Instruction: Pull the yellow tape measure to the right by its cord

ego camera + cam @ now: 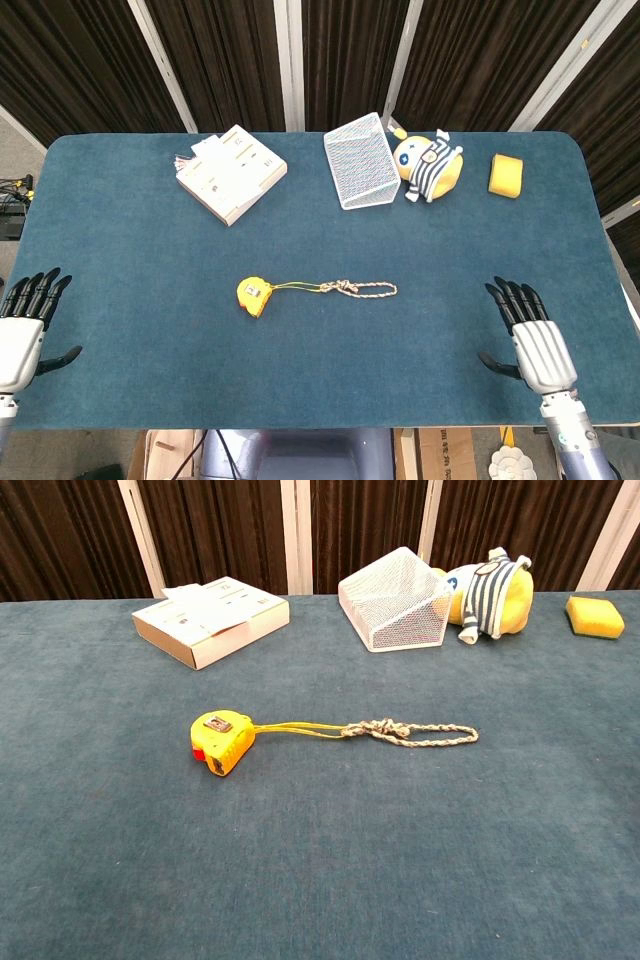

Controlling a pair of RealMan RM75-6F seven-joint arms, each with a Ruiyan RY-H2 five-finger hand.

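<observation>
The yellow tape measure [254, 295] [221, 743] lies near the middle of the blue table. Its cord [355, 289] [400, 731] stretches out to the right, knotted midway and ending in a braided loop. My right hand [533, 339] hovers flat with fingers spread over the table's near right part, well right of the cord's loop and holding nothing. My left hand [24, 328] hovers open at the near left corner, far from the tape measure. Neither hand appears in the chest view.
A white flat box [230, 173] sits at the back left. A white mesh basket [361, 160] lies tipped at the back centre, with a striped plush toy [430, 165] beside it and a yellow sponge [505, 175] further right.
</observation>
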